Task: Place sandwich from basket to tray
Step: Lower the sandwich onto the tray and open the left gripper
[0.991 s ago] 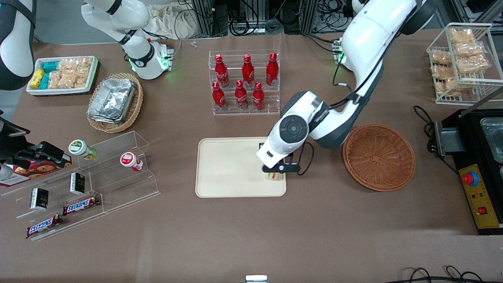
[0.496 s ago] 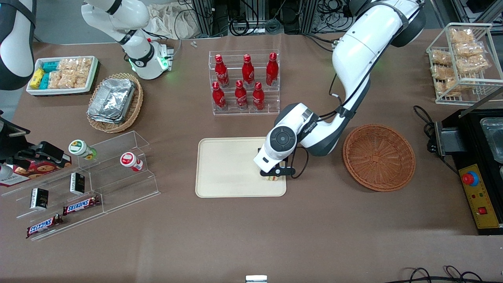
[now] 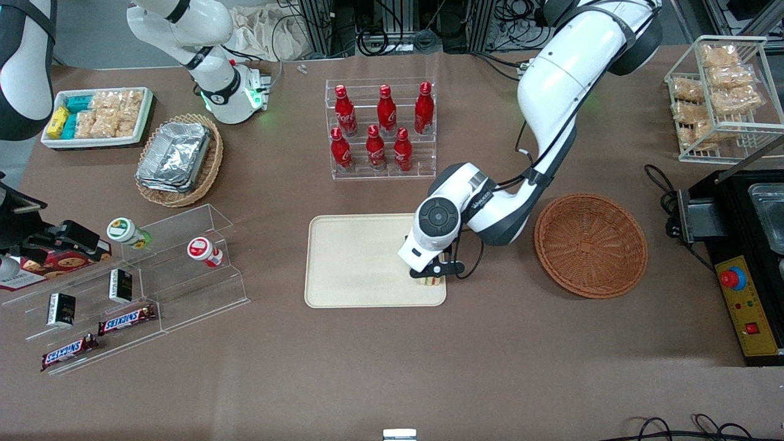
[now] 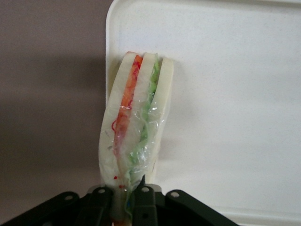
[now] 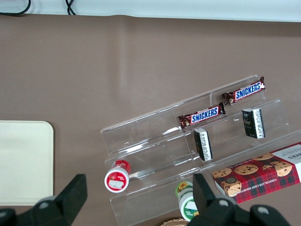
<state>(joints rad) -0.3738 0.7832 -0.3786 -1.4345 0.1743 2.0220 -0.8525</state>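
Note:
My left gripper (image 3: 429,277) is low over the cream tray (image 3: 349,263), at the tray's corner nearest the front camera on the basket's side. It is shut on the wrapped sandwich (image 4: 136,127), pinching its narrow end between the two fingers (image 4: 146,205). The pale bread with orange-red and green filling stands on edge and reaches the tray (image 4: 235,94) just inside the rim. In the front view only a sliver of sandwich (image 3: 428,281) shows under the wrist. The reddish-brown woven basket (image 3: 590,245) sits beside the tray toward the working arm's end, with nothing in it.
A clear rack of red bottles (image 3: 380,131) stands farther from the front camera than the tray. Stepped acrylic shelves with snack bars and cups (image 3: 135,288) lie toward the parked arm's end. A black machine (image 3: 744,257) and a wire rack of packets (image 3: 723,98) stand at the working arm's end.
The arm has come down over the tray corner and shifted slightly nearer the front camera, lowering the sandwich to the tray. The grip on the sandwich is unchanged.

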